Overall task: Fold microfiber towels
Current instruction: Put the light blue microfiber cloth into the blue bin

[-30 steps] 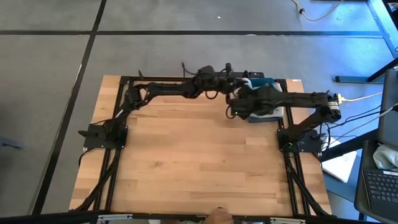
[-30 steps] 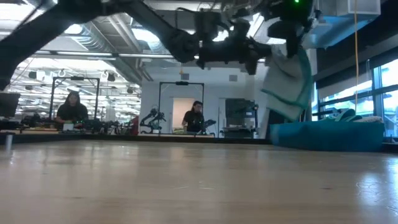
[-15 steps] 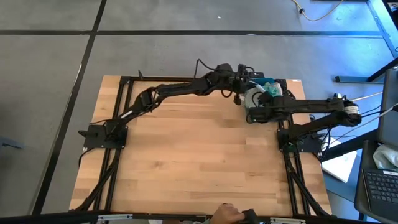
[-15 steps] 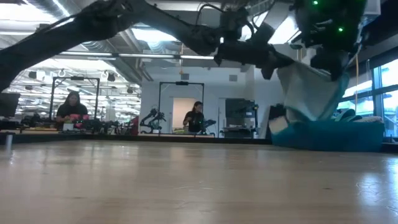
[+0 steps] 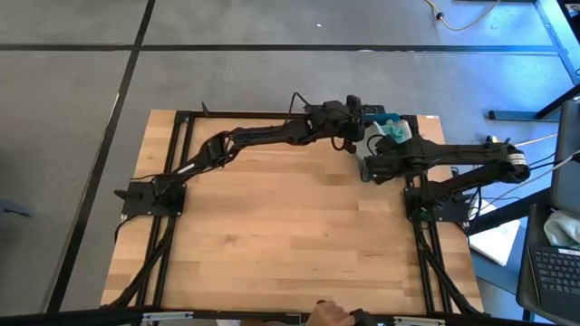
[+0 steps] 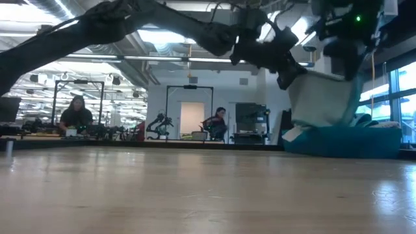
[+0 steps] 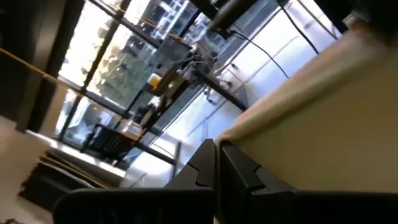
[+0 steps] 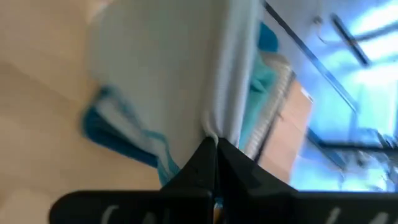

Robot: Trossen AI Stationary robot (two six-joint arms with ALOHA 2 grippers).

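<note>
Since the earlier frame, both hands, left hand [image 6: 286, 77] and right hand [image 6: 348, 65], each clamped on a pale grey microfibre towel [image 6: 322, 97], have spread it taut above the wooden tabletop [image 5: 290, 226], likely ready for laying flat.

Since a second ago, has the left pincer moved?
Yes. In the high view the left pincer has moved right along the table's far edge, closer to the blue tray, and now grips the grey towel.
</note>
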